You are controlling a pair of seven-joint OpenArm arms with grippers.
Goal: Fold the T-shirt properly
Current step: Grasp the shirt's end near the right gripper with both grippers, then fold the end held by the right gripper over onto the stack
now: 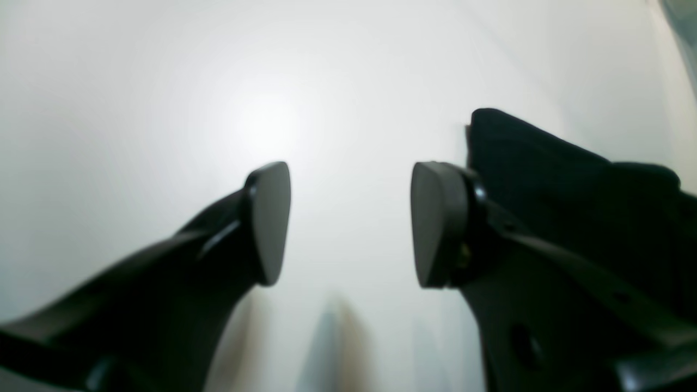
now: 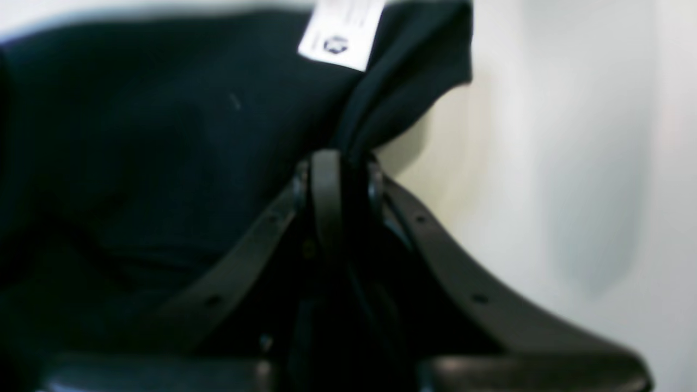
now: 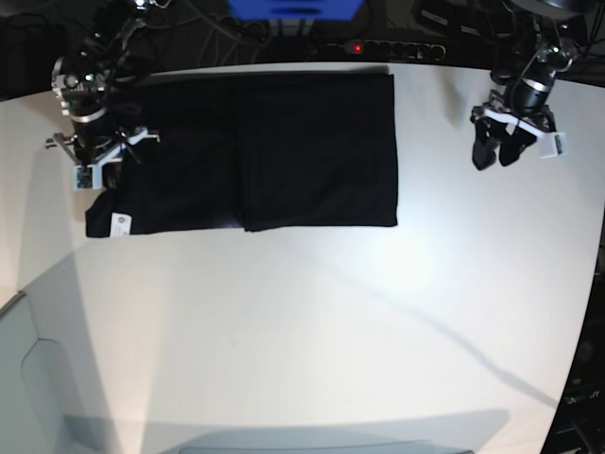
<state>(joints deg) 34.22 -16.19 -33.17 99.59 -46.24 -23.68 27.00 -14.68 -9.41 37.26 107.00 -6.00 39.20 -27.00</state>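
The black T-shirt [image 3: 284, 151] lies flat and partly folded along the far side of the white table [image 3: 312, 331]. Its small white tag [image 3: 120, 221] shows at the near-left corner. My right gripper [image 3: 102, 189] stands over that left end. In the right wrist view the right gripper [image 2: 338, 163] is shut on a pinched fold of the T-shirt [image 2: 163, 136], just below the tag [image 2: 340, 32]. My left gripper [image 3: 496, 156] hangs off to the right of the shirt, apart from it. The left gripper [image 1: 351, 218] is open with nothing between its pads, and black cloth [image 1: 544, 169] shows beyond one finger.
A power strip [image 3: 378, 47] and cables run along the table's back edge, beside a blue object [image 3: 293, 8]. The table's rounded right edge [image 3: 591, 312] curves down the right side. Bare white surface spreads in front of the shirt.
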